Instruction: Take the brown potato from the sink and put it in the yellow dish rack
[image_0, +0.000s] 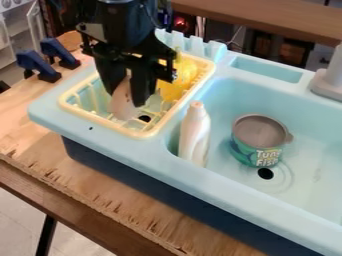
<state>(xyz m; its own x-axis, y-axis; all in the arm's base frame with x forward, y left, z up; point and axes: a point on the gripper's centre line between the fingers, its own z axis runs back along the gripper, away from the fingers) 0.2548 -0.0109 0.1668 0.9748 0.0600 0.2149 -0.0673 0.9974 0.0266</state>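
Note:
The black gripper (125, 98) hangs down over the left part of the yellow-rimmed dish rack (150, 133), its fingers shut on a pale pinkish-beige object. This object (122, 106) is long and is held nearly upright above the rack, its lower end clear of the rack's floor; its upper part is partly hidden by the gripper. A yellow object (179, 80) lies in the rack's back right part, just right of the gripper. In the basin, a white bottle-like object (194, 132) leans upright by the left wall. To its right is an open tuna can (256, 150) with a green label.
The light blue toy sink (234, 182) stands on a wooden table (87, 187). A grey faucet base (328, 80) is at the right edge. Two blue clamps (39, 65) grip the table at the upper left. Upright light blue slats (194, 47) rise behind the rack.

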